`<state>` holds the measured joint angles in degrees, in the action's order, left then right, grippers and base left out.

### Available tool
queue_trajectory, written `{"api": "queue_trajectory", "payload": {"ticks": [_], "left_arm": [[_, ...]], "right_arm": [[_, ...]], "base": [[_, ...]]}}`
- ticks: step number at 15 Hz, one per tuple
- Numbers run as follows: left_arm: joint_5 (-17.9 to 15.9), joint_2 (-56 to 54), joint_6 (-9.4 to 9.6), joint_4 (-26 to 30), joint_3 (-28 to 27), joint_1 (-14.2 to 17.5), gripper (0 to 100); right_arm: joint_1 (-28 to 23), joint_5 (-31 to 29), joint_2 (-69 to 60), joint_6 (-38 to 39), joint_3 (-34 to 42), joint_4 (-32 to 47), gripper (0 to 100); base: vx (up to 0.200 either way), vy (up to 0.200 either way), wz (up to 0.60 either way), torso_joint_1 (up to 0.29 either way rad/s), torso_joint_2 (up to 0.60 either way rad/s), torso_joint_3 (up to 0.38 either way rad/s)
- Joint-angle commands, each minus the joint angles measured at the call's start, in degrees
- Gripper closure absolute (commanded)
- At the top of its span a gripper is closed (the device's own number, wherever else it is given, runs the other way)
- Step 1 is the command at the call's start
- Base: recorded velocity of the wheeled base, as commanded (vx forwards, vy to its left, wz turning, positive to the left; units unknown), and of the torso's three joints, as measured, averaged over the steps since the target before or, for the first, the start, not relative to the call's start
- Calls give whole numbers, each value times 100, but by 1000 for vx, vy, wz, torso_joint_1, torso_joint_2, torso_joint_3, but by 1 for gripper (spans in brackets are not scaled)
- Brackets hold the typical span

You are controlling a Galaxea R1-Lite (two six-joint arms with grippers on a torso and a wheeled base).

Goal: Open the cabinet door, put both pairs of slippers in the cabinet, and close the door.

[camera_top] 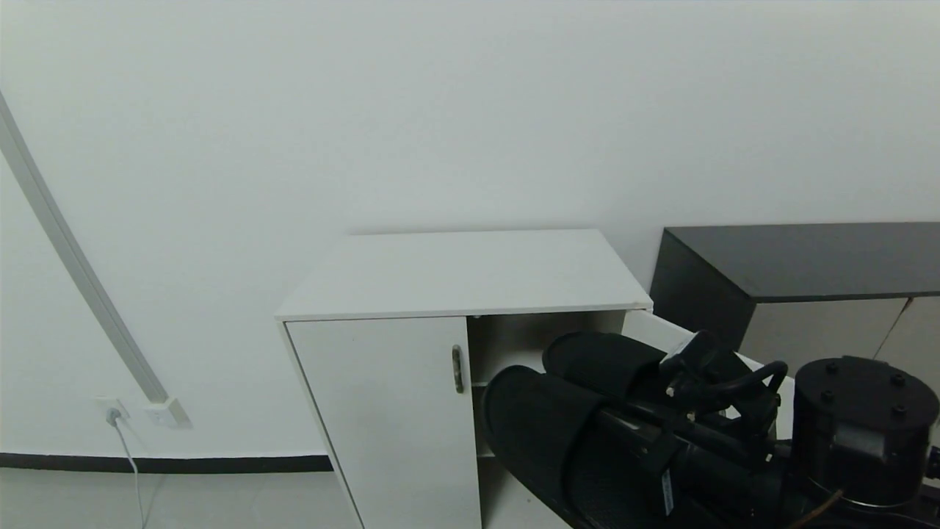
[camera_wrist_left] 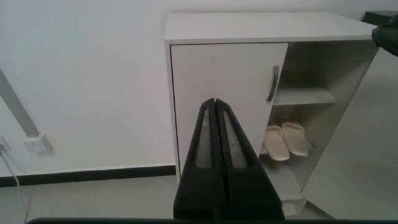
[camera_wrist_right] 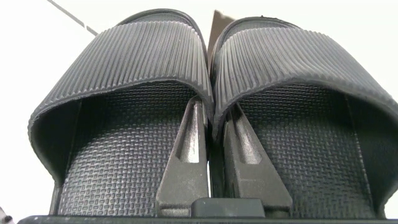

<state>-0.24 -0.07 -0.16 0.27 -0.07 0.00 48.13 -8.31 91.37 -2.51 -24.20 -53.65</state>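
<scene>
The white cabinet (camera_top: 455,272) stands against the wall with its left door (camera_top: 382,411) closed and its right door (camera_top: 661,330) swung open. In front of the open half, my right gripper (camera_wrist_right: 214,118) is shut on a pair of black slippers (camera_top: 543,426), pinching their inner edges together. The slippers (camera_wrist_right: 137,62) stand side by side with toes toward the cabinet. My left gripper (camera_wrist_left: 214,106) is shut with nothing in it, held back from the closed door. A beige pair of slippers (camera_wrist_left: 286,140) lies on a lower shelf inside the cabinet (camera_wrist_left: 261,28).
A dark sideboard (camera_top: 808,257) stands right of the cabinet, close behind the open door. A wall socket with a cable (camera_top: 110,415) and a slanted duct (camera_top: 73,257) are on the wall to the left. An upper shelf (camera_wrist_left: 305,96) inside is bare.
</scene>
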Motion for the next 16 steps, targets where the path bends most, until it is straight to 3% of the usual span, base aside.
{"api": "queue_trajectory", "payload": {"ticks": [1,16], "left_arm": [[-2,7,-2,0,-1,0,100],[-2,7,-2,0,-1,0,100]], "right_arm": [[4,-4,30,-4,3,-5,100],[4,-4,136,-13,12,-5,100]], "base": [[0,0,0,-222,554,330],[0,0,0,-171,500,323]]}}
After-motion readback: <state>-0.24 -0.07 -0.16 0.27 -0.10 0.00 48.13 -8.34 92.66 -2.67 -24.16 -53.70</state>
